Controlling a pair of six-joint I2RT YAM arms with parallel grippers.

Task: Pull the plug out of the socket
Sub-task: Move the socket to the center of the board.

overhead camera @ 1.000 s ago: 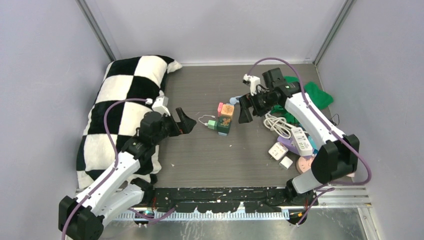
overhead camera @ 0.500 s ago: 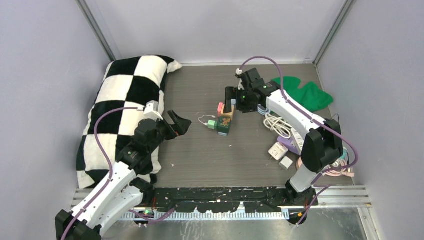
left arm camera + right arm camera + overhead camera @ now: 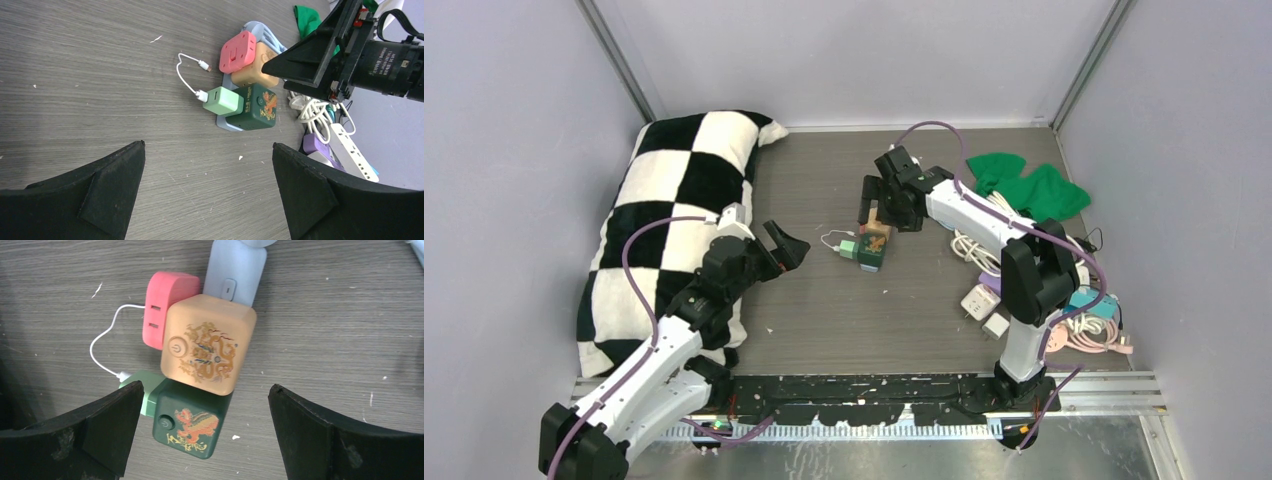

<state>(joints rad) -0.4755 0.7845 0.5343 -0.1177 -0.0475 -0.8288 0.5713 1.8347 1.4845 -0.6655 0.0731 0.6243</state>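
Below the right jaws: tan cube plug (image 3: 207, 342) and dark green cube plug (image 3: 187, 422), centred in the gap, both seated on the grey socket strip (image 3: 235, 265).
Right jaws: spread wide, holding nothing.
Left jaws: wide, empty, with the plug cluster well ahead of them.
Change: the right arm (image 3: 964, 205) has swung in from the cable side to hang over the cluster; the left has barely moved.
Meaning: the approach is still under way; no plug is gripped yet.
Containers: none. The strip alone holds things, also carrying the pink plug (image 3: 165, 307) and the light green charger (image 3: 223, 100).
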